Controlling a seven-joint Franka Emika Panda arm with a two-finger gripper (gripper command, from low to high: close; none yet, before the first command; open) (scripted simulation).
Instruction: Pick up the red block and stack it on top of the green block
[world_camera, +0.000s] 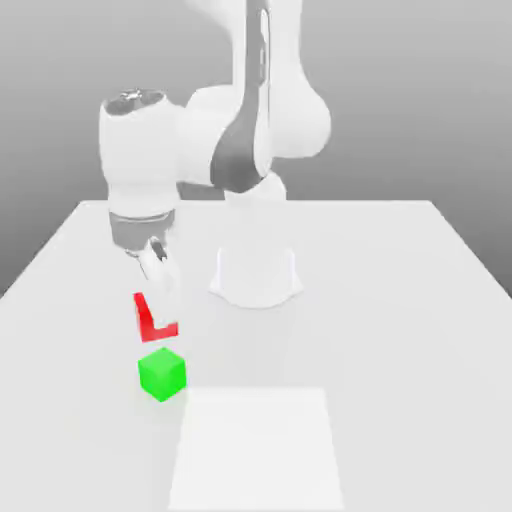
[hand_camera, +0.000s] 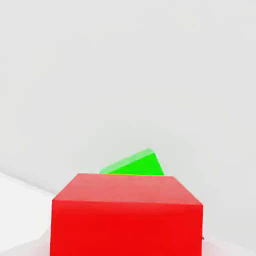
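The hand (world_camera: 160, 300) is closed on the red block (world_camera: 155, 320), apparently lifted off the tabletop (world_camera: 400, 300), just above the green block (world_camera: 162, 374).

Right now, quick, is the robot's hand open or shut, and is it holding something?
Gripper: shut on the red block, held above the green block.

- Red block (world_camera: 153, 318): small bright red cube, partly hidden, raised off the table, just above the green block, apart from it.
- Green block (world_camera: 162, 374): small bright green cube, flat on the table, left of its middle in the exterior view.
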